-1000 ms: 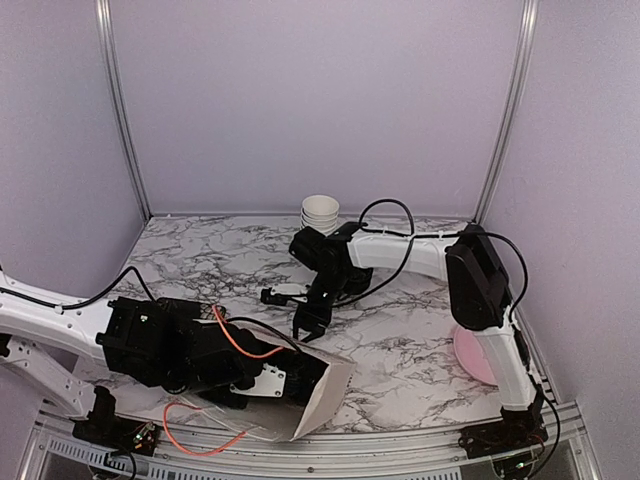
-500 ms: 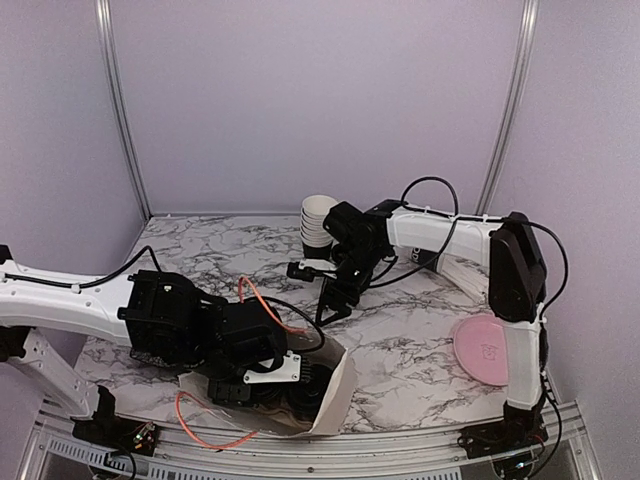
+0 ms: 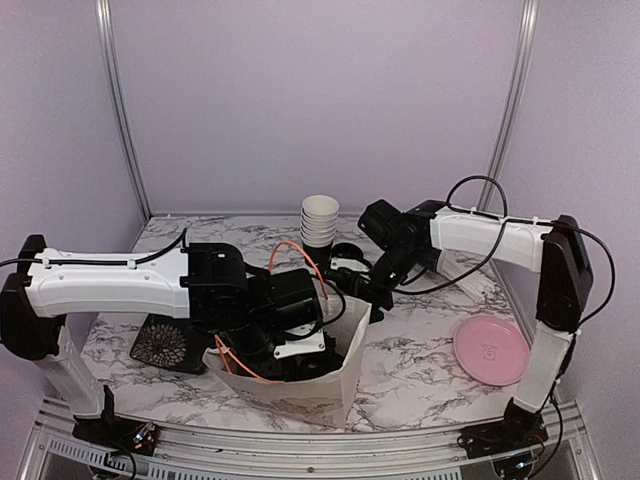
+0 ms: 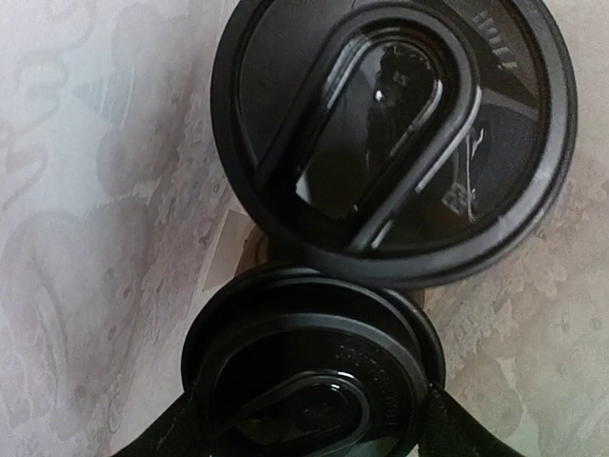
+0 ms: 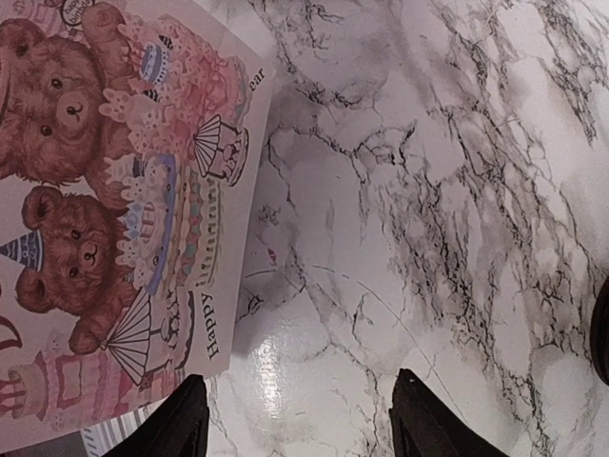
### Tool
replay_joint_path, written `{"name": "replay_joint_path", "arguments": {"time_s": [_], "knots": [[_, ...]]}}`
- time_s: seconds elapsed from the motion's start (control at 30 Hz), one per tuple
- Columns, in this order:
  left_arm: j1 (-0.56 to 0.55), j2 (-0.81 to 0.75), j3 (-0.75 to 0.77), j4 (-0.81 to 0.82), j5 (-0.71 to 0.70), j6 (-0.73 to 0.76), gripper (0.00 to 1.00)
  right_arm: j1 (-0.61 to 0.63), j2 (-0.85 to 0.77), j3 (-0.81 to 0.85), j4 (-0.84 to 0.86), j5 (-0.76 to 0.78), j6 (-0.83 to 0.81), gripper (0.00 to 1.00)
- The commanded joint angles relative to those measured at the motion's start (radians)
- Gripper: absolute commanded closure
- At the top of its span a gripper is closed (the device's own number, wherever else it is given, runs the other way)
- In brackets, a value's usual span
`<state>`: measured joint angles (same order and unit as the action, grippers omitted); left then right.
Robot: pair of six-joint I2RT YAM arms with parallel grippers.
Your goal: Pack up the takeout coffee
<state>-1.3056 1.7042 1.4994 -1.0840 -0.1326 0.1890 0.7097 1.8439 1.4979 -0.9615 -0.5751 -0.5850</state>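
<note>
Looking down into the white paper bag (image 3: 338, 382), the left wrist view shows two takeout coffees by their black lids. The far lid (image 4: 395, 133) stands free against the bag's pale inside. The near coffee (image 4: 314, 381) sits between my left gripper's (image 4: 309, 433) fingers (image 4: 157, 438), which press on both sides of its rim. From above, that gripper (image 3: 290, 345) is sunk in the upright bag. My right gripper (image 5: 304, 428) hangs open over bare marble beside the bag's teddy-bear printed side (image 5: 95, 190), and sits at the bag's right rim (image 3: 358, 292).
A stack of white-lined cups (image 3: 320, 220) stands at the back centre. A pink plate (image 3: 490, 350) lies at the right. A black patterned square tray lies left of the bag. The bag's orange handle (image 3: 300, 262) loops by the left arm.
The left gripper turned almost in place, and the bag went from lying on its side to upright around it. The right gripper shifted right and back.
</note>
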Motion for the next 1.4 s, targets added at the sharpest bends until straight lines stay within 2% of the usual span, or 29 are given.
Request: {"name": "replay_joint_path", "arguments": {"time_s": [0.0, 0.27, 0.4, 0.6, 0.83, 0.9, 0.93, 1.37], "knots": [[0.009, 0.091, -0.005, -0.033, 0.165, -0.027, 0.58, -0.028, -0.074, -0.047, 0.032, -0.026, -0.03, 0.37], [0.026, 0.121, 0.032, -0.034, 0.15, -0.052, 0.56, -0.047, -0.16, -0.111, 0.061, -0.038, -0.016, 0.37], [0.026, 0.098, 0.032, -0.035, 0.154, -0.084, 0.46, -0.047, -0.187, -0.12, 0.061, -0.035, -0.01, 0.36], [0.026, 0.048, 0.056, -0.035, 0.08, -0.103, 0.3, -0.048, -0.211, -0.113, 0.052, -0.02, 0.0, 0.36], [0.026, 0.005, 0.106, -0.036, 0.055, -0.087, 0.2, -0.049, -0.223, -0.102, 0.04, 0.013, 0.009, 0.35], [0.026, -0.003, 0.116, -0.034, 0.05, -0.082, 0.03, -0.049, -0.226, -0.102, 0.039, 0.019, 0.011, 0.35], [0.026, -0.009, 0.119, -0.034, 0.047, -0.08, 0.01, -0.049, -0.227, -0.102, 0.038, 0.02, 0.013, 0.35], [0.042, -0.067, 0.218, -0.035, 0.004, -0.048, 0.01, -0.058, -0.202, -0.048, 0.011, 0.048, 0.0, 0.34]]}}
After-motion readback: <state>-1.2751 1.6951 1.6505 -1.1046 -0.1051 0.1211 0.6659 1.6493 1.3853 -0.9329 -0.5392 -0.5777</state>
